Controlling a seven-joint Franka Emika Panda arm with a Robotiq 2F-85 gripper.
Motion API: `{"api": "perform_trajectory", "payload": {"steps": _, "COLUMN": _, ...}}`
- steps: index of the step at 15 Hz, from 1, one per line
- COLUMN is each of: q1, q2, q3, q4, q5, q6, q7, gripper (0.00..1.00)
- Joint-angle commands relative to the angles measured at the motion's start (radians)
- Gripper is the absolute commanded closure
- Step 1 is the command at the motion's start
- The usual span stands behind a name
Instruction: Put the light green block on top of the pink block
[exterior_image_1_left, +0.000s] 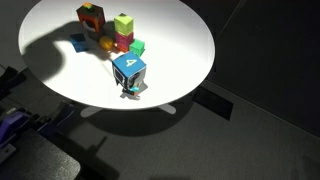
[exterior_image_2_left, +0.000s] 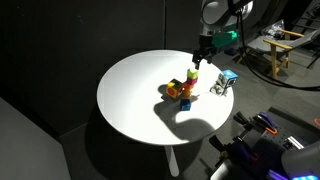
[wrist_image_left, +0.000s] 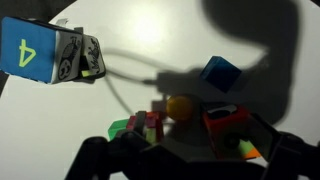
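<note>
In an exterior view the light green block sits on top of the pink block, near the far side of the round white table. The stack also shows in the exterior view from the opposite side. My gripper hangs just above the stack, apart from it. In the wrist view my gripper has its dark fingers spread wide with nothing between them. The pink block lies in shadow there, and the light green block is not clear.
A blue numbered cube stands near the table's front. An emerald-green block, an orange ball, a small blue block and an orange-red block crowd the stack. Cables and gear are beside the table.
</note>
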Motion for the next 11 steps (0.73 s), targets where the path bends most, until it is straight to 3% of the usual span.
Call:
{"api": "perform_trajectory", "payload": {"steps": 1, "q1": 0.017, "q2": -0.081, "q3": 0.005, "q4": -0.068, "q5": -0.011, "q6": -0.002, "q7": 0.026, "gripper": 0.00}}
{"api": "perform_trajectory", "payload": {"steps": 11, "q1": 0.030, "q2": -0.095, "q3": 0.009, "q4": -0.074, "q5": -0.003, "q6": -0.019, "q7": 0.015, "gripper": 0.00}}
